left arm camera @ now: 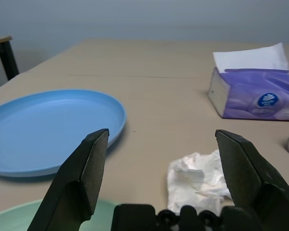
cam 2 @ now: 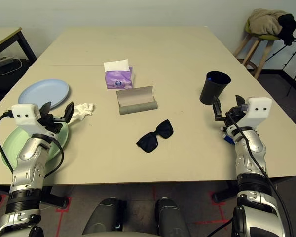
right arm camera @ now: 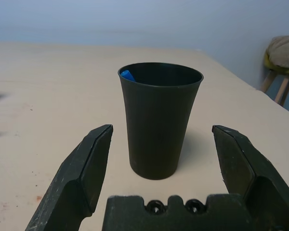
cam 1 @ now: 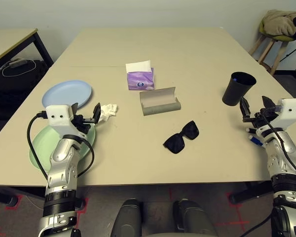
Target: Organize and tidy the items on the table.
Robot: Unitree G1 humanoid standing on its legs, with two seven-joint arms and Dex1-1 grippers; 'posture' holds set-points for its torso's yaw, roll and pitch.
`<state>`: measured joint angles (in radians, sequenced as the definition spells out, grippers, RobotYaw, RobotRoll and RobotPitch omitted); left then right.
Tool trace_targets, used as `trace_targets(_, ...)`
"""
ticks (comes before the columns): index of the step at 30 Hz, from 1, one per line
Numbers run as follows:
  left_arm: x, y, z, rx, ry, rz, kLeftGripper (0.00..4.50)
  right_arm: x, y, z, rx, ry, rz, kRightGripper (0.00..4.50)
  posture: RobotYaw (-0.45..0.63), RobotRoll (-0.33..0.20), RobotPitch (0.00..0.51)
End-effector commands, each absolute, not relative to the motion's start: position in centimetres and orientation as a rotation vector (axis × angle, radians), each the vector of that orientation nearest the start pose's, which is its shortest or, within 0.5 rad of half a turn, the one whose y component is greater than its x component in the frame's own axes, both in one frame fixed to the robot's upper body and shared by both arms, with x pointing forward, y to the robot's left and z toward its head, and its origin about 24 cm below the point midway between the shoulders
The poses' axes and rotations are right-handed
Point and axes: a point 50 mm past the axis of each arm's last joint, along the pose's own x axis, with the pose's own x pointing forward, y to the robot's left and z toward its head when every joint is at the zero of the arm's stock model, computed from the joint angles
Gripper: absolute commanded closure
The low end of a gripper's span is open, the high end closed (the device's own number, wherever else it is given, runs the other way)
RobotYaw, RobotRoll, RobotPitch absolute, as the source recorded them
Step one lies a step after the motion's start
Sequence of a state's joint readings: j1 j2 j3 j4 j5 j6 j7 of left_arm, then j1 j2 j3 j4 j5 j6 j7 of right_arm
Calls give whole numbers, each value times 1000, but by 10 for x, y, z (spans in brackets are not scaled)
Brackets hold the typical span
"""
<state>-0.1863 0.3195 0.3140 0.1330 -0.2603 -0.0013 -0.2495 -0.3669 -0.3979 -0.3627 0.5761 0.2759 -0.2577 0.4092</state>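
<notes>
Black sunglasses (cam 1: pixel 181 137) lie folded open at the table's (cam 1: pixel 197 49) front middle. Behind them lies the grey glasses case (cam 1: pixel 160 101), lid up, and farther back the purple tissue box (cam 1: pixel 140 78). My left gripper (cam 1: pixel 86 111) hovers open over the green plate (cam 1: pixel 39 143), its fingers pointing at the crumpled white tissue (left arm camera: pixel 197 180), with the blue plate (left arm camera: pixel 48 125) just beyond. My right gripper (cam 1: pixel 255 105) stands open, a short way from the upright black cup (right arm camera: pixel 156 125). A blue-capped marker (right arm camera: pixel 127 75) stands inside it. More marker pens (cam 1: pixel 254 139) lie under that wrist.
A smaller table with black legs (cam 1: pixel 10 39) stands at the far left, with a black bag (cam 1: pixel 15 74) below it. At the far right, a wooden stool (cam 1: pixel 278 29) carries bundled clothing. The table's right edge runs close beside my right arm.
</notes>
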Motion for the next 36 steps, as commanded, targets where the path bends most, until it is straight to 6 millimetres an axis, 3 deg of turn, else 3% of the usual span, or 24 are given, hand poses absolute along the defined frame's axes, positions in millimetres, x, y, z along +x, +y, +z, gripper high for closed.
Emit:
trace_targets(1,277,267,89,30,-122,66,0,302,-294,85,-24,-179,-18,29,206,0,45)
trace_targets(11,276,263,85,38,-120,27,0,303,-281,99,-7,-199,-29,29,199,0,36)
trace_targets(28,278,261,90,48,-127,-7,0,304,-281,96,-29,-172,-7,29,201,0,36)
trace_targets(36,279,261,91,55,-126,-17,0,307,-273,104,-31,-232,125,29,201,0,40)
